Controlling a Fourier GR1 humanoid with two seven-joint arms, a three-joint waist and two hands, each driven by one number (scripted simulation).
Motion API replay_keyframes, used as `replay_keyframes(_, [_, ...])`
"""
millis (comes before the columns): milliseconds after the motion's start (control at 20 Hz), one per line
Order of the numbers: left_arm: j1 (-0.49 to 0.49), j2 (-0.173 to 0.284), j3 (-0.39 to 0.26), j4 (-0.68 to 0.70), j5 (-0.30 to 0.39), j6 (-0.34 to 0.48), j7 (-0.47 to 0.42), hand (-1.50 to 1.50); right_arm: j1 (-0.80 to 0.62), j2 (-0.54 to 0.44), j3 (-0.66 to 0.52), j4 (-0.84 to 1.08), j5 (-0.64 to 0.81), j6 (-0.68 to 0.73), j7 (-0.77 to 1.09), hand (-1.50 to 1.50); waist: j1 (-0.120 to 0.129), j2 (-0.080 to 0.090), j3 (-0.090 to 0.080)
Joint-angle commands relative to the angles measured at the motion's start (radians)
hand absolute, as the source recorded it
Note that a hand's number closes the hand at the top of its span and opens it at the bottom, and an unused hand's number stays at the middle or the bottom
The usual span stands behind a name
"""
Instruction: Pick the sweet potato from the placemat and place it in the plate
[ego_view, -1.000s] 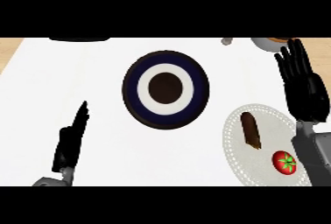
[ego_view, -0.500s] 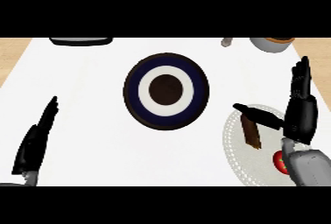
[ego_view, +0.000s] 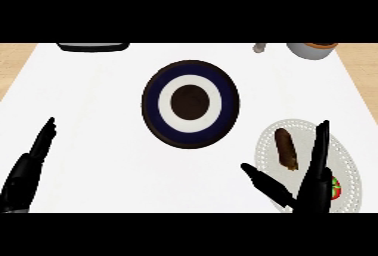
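From my head view, the sweet potato (ego_view: 286, 149) lies lengthwise on the pale placemat (ego_view: 347, 165) at lower right, beside a tomato (ego_view: 336, 187). My right hand (ego_view: 314, 182) hovers over it, fingers straight, thumb spread, holding nothing. My left hand (ego_view: 28, 170) rests open at lower left. The plate (ego_view: 151, 107) sits centre. The potato looks stiff, fairly light; I'd grasp across its middle.

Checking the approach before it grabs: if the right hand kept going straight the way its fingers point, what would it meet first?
Probably nothing: the right hand points up the picture across the white placemat, passing right of the sweet potato. Its height is unclear.
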Motion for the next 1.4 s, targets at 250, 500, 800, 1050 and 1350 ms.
replay_keyframes(250, [0.047, -0.019, -0.017, -0.009, -0.021, 0.0, -0.028, 0.0, 0.161, -0.175, 0.023, -0.016, 0.357, 0.151, 0.46, -1.5, 0.009, 0.004, -0.006])
replay_keyframes(500, [-0.013, -0.014, 0.002, 0.003, -0.033, 0.008, 0.006, 0.0, 0.073, -0.21, -0.02, -0.179, 0.494, 0.413, 0.844, -1.5, 0.005, 0.005, -0.004])
replay_keyframes(800, [-0.006, -0.005, 0.014, -0.019, -0.024, -0.028, 0.008, 0.0, -0.131, -0.214, -0.052, -0.199, 0.483, 0.745, 1.128, -1.5, 0.02, 0.005, 0.001])
replay_keyframes(1050, [-0.015, -0.025, 0.016, -0.038, -0.046, -0.021, 0.051, 0.0, -0.255, -0.171, -0.039, -0.136, 0.455, 0.924, 1.25, -1.5, 0.018, 0.005, 0.002])
replay_keyframes(1350, [0.006, -0.049, 0.053, 0.043, -0.053, -0.049, -0.053, 0.0, -0.245, -0.208, -0.084, -0.063, 0.408, 1.052, 1.217, -1.5, 0.009, 0.005, 0.002])
